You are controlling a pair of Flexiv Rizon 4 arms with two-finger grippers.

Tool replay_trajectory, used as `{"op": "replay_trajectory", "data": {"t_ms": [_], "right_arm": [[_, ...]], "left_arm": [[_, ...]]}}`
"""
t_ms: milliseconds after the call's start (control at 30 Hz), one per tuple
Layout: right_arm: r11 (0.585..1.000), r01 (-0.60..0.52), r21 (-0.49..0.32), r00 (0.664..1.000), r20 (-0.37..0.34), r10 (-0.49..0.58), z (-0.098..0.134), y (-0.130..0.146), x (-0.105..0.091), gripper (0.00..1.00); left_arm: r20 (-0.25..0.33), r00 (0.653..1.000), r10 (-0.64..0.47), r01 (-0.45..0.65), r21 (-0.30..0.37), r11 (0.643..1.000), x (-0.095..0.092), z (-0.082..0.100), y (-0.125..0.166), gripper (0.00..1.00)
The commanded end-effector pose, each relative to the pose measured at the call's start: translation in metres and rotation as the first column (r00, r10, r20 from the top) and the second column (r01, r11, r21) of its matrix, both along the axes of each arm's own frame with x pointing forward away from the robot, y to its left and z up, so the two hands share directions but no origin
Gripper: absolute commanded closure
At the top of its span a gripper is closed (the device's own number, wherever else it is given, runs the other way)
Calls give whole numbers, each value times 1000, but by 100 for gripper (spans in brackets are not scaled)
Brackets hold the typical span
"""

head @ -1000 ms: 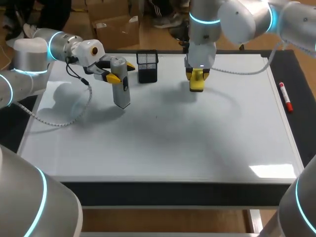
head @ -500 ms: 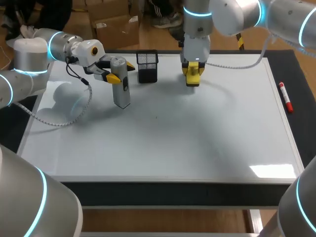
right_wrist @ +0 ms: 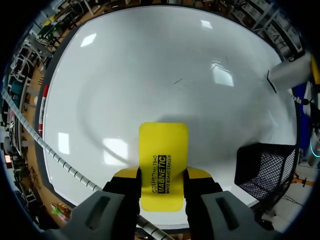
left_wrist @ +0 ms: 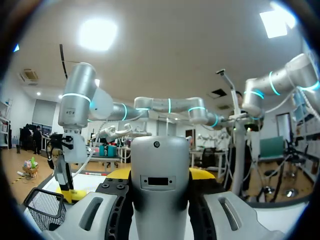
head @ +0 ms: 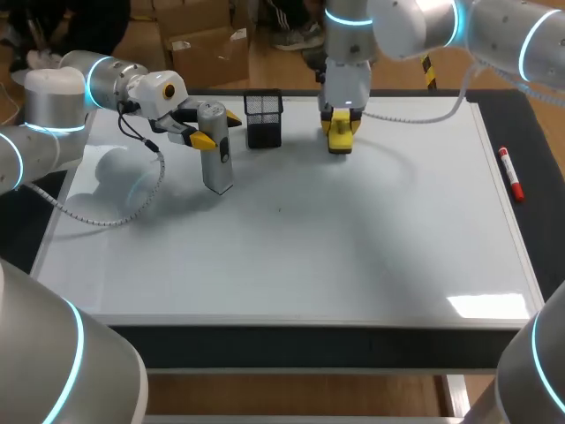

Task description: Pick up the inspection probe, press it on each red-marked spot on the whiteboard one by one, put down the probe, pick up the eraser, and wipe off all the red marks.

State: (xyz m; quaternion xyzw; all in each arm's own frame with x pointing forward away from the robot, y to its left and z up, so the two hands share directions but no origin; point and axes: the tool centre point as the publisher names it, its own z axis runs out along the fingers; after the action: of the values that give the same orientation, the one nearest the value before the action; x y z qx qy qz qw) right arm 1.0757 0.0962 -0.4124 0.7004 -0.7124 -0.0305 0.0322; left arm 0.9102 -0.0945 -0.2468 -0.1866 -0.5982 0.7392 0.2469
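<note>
In the head view the right gripper (head: 341,126) stands at the 12 o'clock edge of the whiteboard (head: 353,256), its fingers closed to the width of the yellow eraser (head: 340,143), which they pinch from two sides. The eraser hangs down at the board, but contact cannot be confirmed. No red mark shows anywhere, only a faint dark speck (head: 281,209) at about 7 o'clock from the eraser. Any wiping stroke would probably run toward 6 o'clock, and the right arm is the nearer one. At 9 o'clock of the eraser sits the black mesh basket (head: 264,119). Just beyond it the left gripper (head: 216,129) grips the grey inspection probe (head: 217,170), which is near upright and not yet put down. A red marker (head: 510,173) lies at the 3 o'clock edge. In the left wrist view, taking straight ahead of the fingers as 12, the left gripper (left_wrist: 160,175) clasps the probe (left_wrist: 160,150) with a yellow tip on each side. The basket (left_wrist: 45,207) and the right gripper (left_wrist: 67,192) lie off at about 8 o'clock. In the right wrist view the right gripper (right_wrist: 162,176) clamps the eraser (right_wrist: 163,147), whose long axis runs 12 to 6 along the fingers. The whiteboard (right_wrist: 150,60) spreads ahead free of red, with the basket (right_wrist: 260,170) close at 3 o'clock.
</note>
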Motion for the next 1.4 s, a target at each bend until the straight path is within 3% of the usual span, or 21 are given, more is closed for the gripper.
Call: {"op": "replay_trajectory", "data": {"t_ms": [33, 367, 433, 533, 567, 600, 633, 867, 1067, 1267, 1400], "right_arm": [[1000, -7, -13, 1000, -11, 7, -4, 4, 7, 100], [1000, -7, -20, 1000, -11, 7, -11, 3, 8, 100], [1000, -6, -21, 1000, -11, 5, -12, 2, 7, 65], [1000, 3, -17, 1000, -6, -4, -13, 1, 6, 69], [1000, 3, -18, 1000, -5, -4, -12, 0, 5, 65], [1000, 4, -17, 1000, -2, -4, -11, 0, 4, 38], [1000, 4, -15, 1000, 2, -4, -9, -1, 3, 0], [999, 49, -13, 998, 38, -48, 4, -10, -3, 0], [976, 216, 39, 974, 63, -218, 23, -23, -10, 0], [894, 422, 147, 901, 43, -432, 43, -38, -13, 0], [830, 535, 159, 839, 23, -544, 53, -46, -13, 0]], "left_arm": [[1, 1000, -3, 3, 2, 1000, 1, 1, 1, 100], [1, 1000, -3, 3, 2, 1000, 1, 1, 1, 100], [1, 1000, -3, 3, 2, 1000, 1, 1, 1, 100], [1, 1000, -3, 3, 2, 1000, 1, 1, 1, 100], [1, 1000, -3, 3, 2, 1000, 1, 1, 1, 100], [1, 1000, -3, 3, 2, 1000, 1, 1, 1, 100], [1, 1000, -3, 3, 2, 1000, 1, 1, 1, 100], [1, 1000, -3, 3, 2, 1000, 1, 1, 1, 100], [1, 1000, -3, 3, 2, 1000, 1, 1, 1, 100], [1, 1000, -3, 3, 2, 1000, 1, 1, 1, 100], [1, 1000, -3, 3, 2, 1000, 1, 1, 1, 100]]}}
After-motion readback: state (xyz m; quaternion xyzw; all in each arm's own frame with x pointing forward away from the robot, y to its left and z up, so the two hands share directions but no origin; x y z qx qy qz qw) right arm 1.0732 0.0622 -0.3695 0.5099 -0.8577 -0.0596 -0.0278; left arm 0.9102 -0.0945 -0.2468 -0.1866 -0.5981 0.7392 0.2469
